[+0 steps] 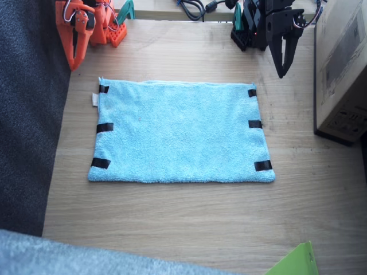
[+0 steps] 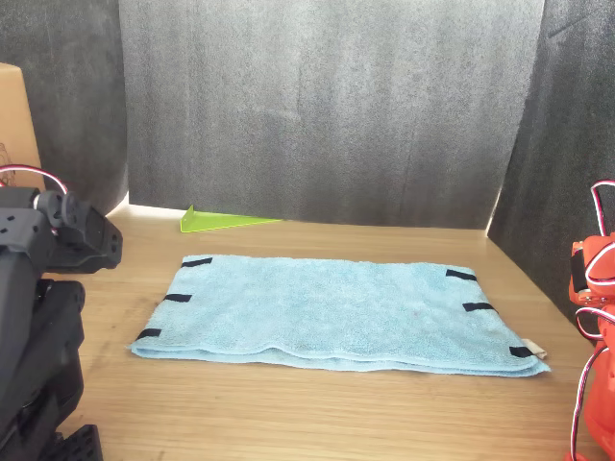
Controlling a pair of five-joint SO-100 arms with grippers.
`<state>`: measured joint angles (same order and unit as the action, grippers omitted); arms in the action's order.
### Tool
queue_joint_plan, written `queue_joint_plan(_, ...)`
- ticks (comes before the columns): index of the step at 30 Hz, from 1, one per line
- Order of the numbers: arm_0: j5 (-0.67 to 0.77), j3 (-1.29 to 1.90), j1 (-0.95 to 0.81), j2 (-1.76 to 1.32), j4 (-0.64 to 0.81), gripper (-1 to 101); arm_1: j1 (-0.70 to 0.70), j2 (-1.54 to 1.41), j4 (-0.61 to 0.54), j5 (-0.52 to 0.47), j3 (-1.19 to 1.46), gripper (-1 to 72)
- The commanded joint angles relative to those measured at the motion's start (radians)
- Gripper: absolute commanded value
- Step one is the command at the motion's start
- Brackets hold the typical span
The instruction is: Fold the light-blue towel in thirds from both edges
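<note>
The light-blue towel (image 1: 180, 132) (image 2: 336, 312) lies spread flat on the wooden table (image 1: 172, 223). Three black tape strips mark each short edge, such as one strip (image 1: 104, 127) by the right arm and another strip (image 1: 255, 124) by the left arm. A small white tag (image 1: 95, 98) (image 2: 538, 352) sticks out at one corner. My orange right gripper (image 1: 73, 62) hangs shut beyond the towel's far corner, holding nothing. My black left gripper (image 1: 282, 71) points down, shut and empty, just past the opposite far corner. In the front view only the arms' bodies show.
A cardboard box (image 1: 344, 69) (image 2: 14, 115) stands beside the left arm. A green sheet corner (image 1: 295, 262) (image 2: 226, 221) lies at the table's near edge. Dark grey fabric (image 1: 28, 114) borders the table by the right arm. Cables (image 1: 192, 7) lie behind the arms.
</note>
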<state>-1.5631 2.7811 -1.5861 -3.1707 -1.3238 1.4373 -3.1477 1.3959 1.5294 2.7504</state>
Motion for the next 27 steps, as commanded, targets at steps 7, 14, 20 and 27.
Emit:
queue_joint_plan(7,-0.012,-0.005,-0.012,-0.006,-0.011,0,0.020,-0.002,0.002,0.012,0.006,-0.1)
queue_joint_plan(14,-0.014,-0.005,-0.012,-0.006,-0.011,0,0.020,-0.002,0.002,0.011,0.006,-0.1)
queue_joint_plan(20,-0.014,-0.003,-0.014,-0.006,-0.006,0,0.044,-0.002,0.002,0.003,0.006,-0.1)
queue_joint_plan(27,0.005,0.000,-0.018,-0.006,0.005,0,0.071,-0.003,0.005,0.023,0.005,-0.1)
